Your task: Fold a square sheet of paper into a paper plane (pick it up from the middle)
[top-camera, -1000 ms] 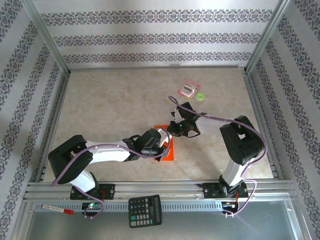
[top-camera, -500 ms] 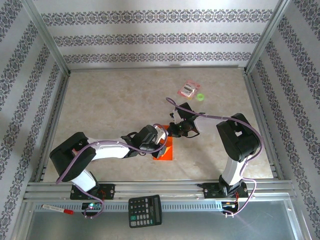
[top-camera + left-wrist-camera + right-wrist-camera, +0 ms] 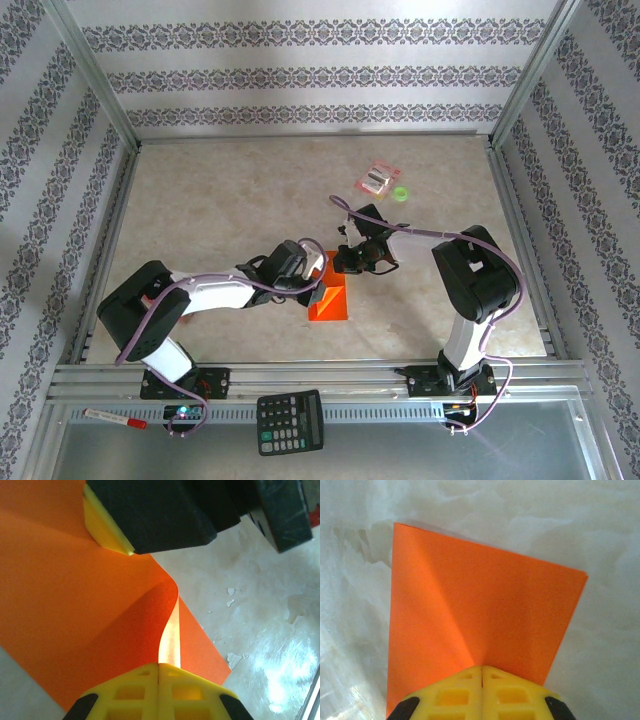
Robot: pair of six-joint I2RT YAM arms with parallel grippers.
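The square sheet of paper [image 3: 330,302] is bright orange and lies near the middle of the table, partly lifted into a raised fold. My left gripper [image 3: 316,274] is shut on its left part. In the left wrist view the sheet [image 3: 75,620] curls up in a ridge from my shut left gripper [image 3: 159,666], and one of the right gripper's yellow fingertips [image 3: 105,527] presses into the paper at the top. My right gripper [image 3: 342,262] is shut on the sheet's right side. In its own view the right gripper [image 3: 481,669] pinches the creased sheet [image 3: 485,600]. The paper plane is out of view.
A pink-red packet [image 3: 379,178] and a small green disc [image 3: 401,193] lie at the back right of the table. A black calculator [image 3: 290,421] and a red marker [image 3: 115,418] rest on the metal ledge in front of the arm bases. Aluminium rails frame the table.
My left gripper has moved back and to the left, pulling its part of the sheet up. More of the orange sheet now shows in front of it. The right gripper has shifted only slightly.
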